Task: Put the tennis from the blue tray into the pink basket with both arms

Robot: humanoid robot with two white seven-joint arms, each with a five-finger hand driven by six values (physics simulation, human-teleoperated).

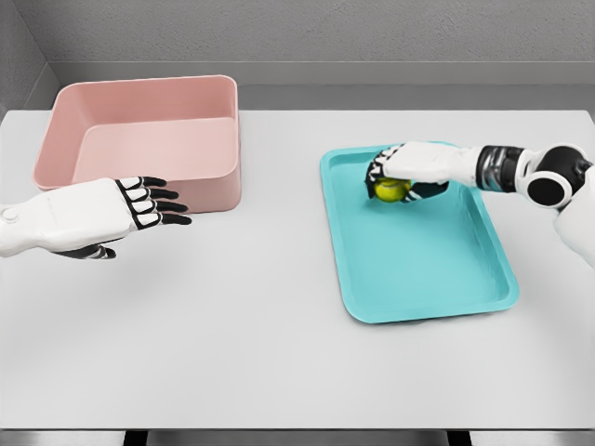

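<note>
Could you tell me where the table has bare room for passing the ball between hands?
Bare table lies between the pink basket and blue tray, and along the front edge. The tray's far end is crowded: right hand over the tennis ball.

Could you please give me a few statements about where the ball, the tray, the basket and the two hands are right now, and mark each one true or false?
1. The right hand is curled over the tennis ball on the blue tray. True.
2. The ball lies inside the pink basket. False: it is still on the tray.
3. The left hand holds the ball. False: its fingers are spread and hold nothing.
4. The basket stands left of the tray. True.
</note>
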